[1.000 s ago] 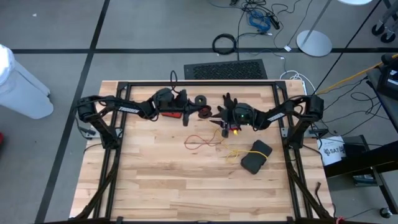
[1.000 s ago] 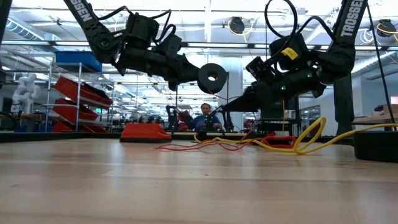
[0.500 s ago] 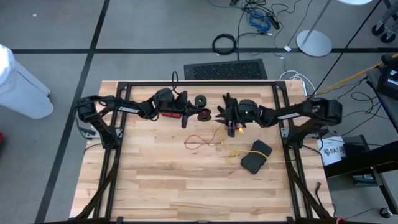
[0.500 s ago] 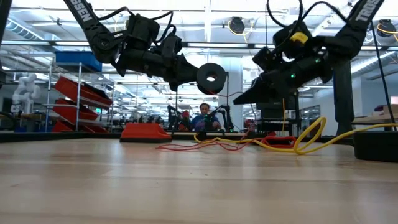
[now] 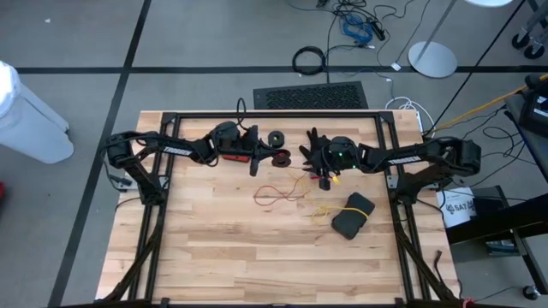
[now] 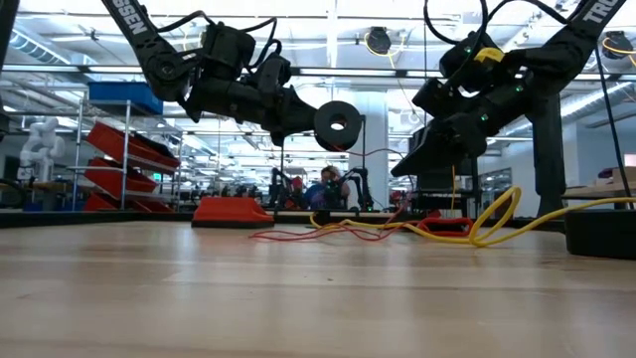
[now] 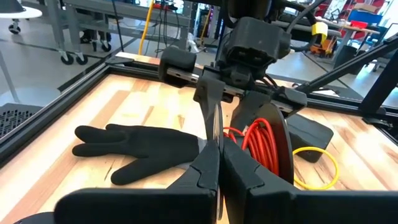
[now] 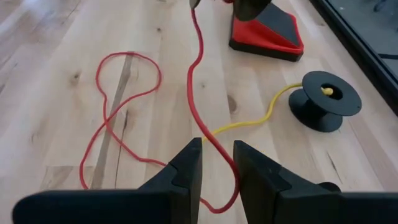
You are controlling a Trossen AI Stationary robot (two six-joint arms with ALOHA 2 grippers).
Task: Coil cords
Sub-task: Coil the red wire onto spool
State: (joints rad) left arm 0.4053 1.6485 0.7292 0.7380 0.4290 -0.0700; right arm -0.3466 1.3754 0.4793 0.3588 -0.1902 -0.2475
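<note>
My left gripper (image 7: 219, 168) is over the table's far middle, shut on a black reel (image 6: 339, 120) wound with red-orange cord (image 7: 264, 143) and holding it in the air. From the reel the red cord (image 8: 198, 74) runs to my right gripper (image 8: 217, 162), which hangs open a little to the reel's right. The cord passes through its gap and falls to loose loops (image 5: 278, 193) on the table. The yellow cord (image 8: 249, 121) lies on the wood and ends in a second black reel (image 5: 276, 137), which rests on one flange. My left gripper pinches the rim of one flange (image 7: 216, 127) of the red cord's reel between its two fingers. The fingers come in about level from the table's left, and the reel is lifted clear of the table. My right gripper has the red cord (image 8: 216, 151) running through the gap between its fingers and lying against the inner side of one finger (image 8: 249, 180), not pinched. The fingers slant down from the table's right, across the cord.
A black glove (image 7: 143, 149) lies flat near the far edge, between the arms. A black pouch (image 5: 353, 214) sits to the near right, by the yellow cord's loose end (image 5: 321, 210). A red and black wedge (image 8: 267, 31) rests under the left arm. A dark frame (image 5: 274, 114) rims the table.
My right gripper has drawn back from the reel toward the table's right edge, tipping its fingers further downward, with the red cord still in its gap. The left gripper and its reel have stayed in place.
</note>
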